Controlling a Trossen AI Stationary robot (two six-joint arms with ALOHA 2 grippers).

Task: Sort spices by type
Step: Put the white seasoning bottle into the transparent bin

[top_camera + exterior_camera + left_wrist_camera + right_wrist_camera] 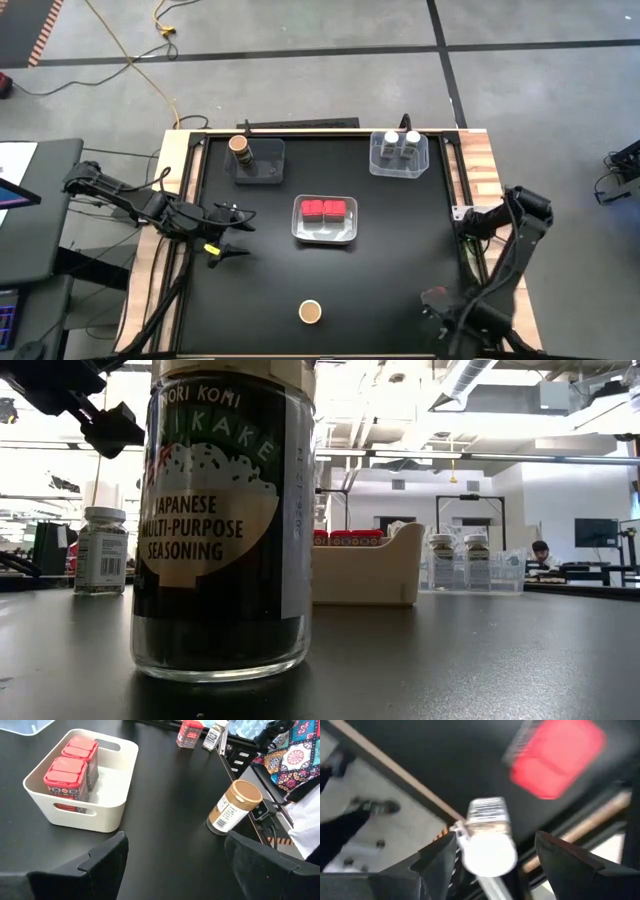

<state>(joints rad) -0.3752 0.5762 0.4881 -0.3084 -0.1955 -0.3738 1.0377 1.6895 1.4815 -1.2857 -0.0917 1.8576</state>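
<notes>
My left gripper (175,865) hangs open over the table's left part, left of the white tray (325,238). Two red blocks (70,765) lie in that tray. A brown-topped jar (310,312) stands alone near the table's near edge; it also shows in the left wrist view (232,807). Another brown-topped jar (240,148) stands in the far-left tray. Two white-lidded jars (396,145) stand in the far-right clear tray. My right gripper (490,857) is open at the near right corner, its fingers on either side of a white-lidded jar (487,845), with a red block (555,757) beyond.
A raised rail and wooden border (478,170) run round the black table. The right arm is folded low along the right edge (510,250). Bare black surface lies between the white tray and the lone brown-topped jar. Cables trail on the floor beyond the far edge.
</notes>
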